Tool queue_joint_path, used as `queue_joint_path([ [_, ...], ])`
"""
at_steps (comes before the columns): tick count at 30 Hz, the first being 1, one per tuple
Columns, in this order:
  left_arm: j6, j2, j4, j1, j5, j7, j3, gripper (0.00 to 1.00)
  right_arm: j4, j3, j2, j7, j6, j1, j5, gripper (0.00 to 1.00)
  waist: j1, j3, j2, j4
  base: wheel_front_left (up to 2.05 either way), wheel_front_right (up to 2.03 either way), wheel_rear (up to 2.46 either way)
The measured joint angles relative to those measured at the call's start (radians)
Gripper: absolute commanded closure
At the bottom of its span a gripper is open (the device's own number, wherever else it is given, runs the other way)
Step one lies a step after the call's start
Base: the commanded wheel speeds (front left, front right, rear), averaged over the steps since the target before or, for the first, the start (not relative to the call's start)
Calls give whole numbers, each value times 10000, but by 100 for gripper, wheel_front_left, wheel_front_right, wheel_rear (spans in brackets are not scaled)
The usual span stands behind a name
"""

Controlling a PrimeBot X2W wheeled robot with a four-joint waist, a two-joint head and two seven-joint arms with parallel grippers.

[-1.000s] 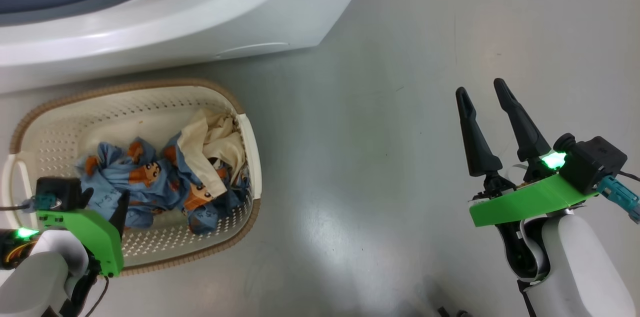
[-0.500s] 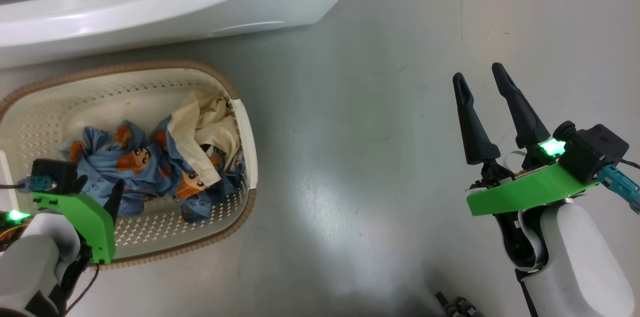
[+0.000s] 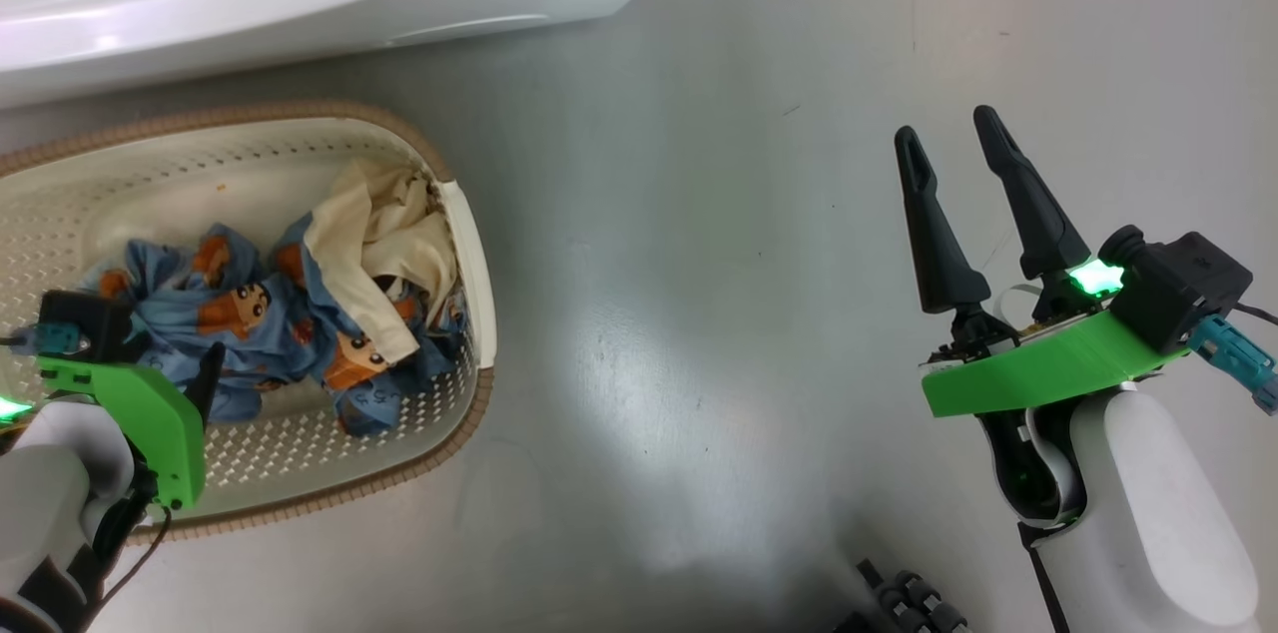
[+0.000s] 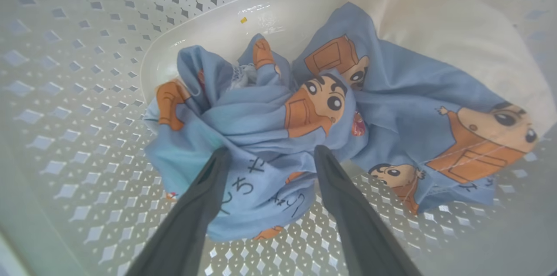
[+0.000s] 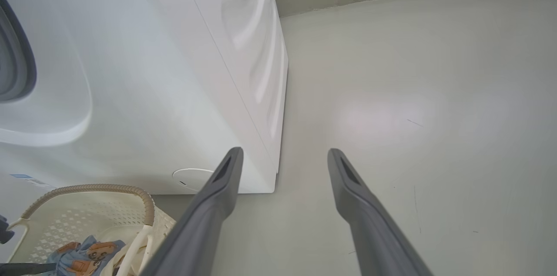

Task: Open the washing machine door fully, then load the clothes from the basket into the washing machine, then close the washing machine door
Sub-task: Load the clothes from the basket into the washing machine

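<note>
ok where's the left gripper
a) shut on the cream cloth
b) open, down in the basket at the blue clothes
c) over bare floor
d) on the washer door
b: in the left wrist view the left gripper stands open inside the basket, its two fingers spread over a bunch of the blue clothes, nothing pinched.

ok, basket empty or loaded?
Loaded: blue printed clothes and a cream cloth lie bunched inside the basket. Left tool stands open at the pile, not closed on it.
</note>
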Motion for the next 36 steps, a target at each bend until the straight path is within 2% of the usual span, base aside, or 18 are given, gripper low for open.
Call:
queue_joint_path([
  [22, 0, 301, 136, -670, -1060, 575, -1735, 2, -50, 121, 86, 0, 0, -222, -10, 0, 0, 223, 0, -201, 0, 0, 0],
  [23, 0, 311, 146, -684, -1099, 575, -1787, 12, -54, 121, 86, 0, 0, -222, -10, 0, 0, 228, 0, -207, 0, 0, 0],
  [24, 0, 320, 157, -710, -1112, 577, -1866, 27, -56, 121, 88, 0, 0, -222, -10, 0, 0, 231, 0, -214, 0, 0, 0],
  [27, 0, 343, 159, -801, -1206, 577, -2023, 53, -73, 121, 94, 0, 0, -223, -12, 0, 0, 246, 0, -229, 0, 0, 0],
  [29, 0, 347, 157, -825, -1254, 600, -2115, 62, -84, 119, 96, 0, 0, -223, -12, 0, 0, 251, 0, -228, 0, 0, 0],
  [31, 0, 360, 157, -826, -1285, 619, -2203, 65, -98, 119, 98, 0, 0, -223, -23, 0, 0, 255, 0, -230, 0, 0, 0],
  [33, 0, 376, 157, -834, -1302, 619, -2291, 73, -104, 119, 100, 0, 0, -223, -25, 0, 0, 268, 0, -231, 0, 0, 0],
  [34, 0, 380, 157, -839, -1306, 619, -2326, 80, -105, 121, 100, 0, 0, -223, -27, 0, 0, 270, 0, -232, 0, 0, 0],
  [35, 0, 380, 157, -856, -1335, 619, -2362, 95, -113, 119, 100, 0, 0, -223, -38, 0, 0, 270, 0, -232, 0, 0, 0],
  [36, 0, 384, 155, -878, -1379, 614, -2389, 100, -123, 119, 100, 0, 0, -223, -63, 0, -1, 270, 0, -231, 0, 0, 0],
])
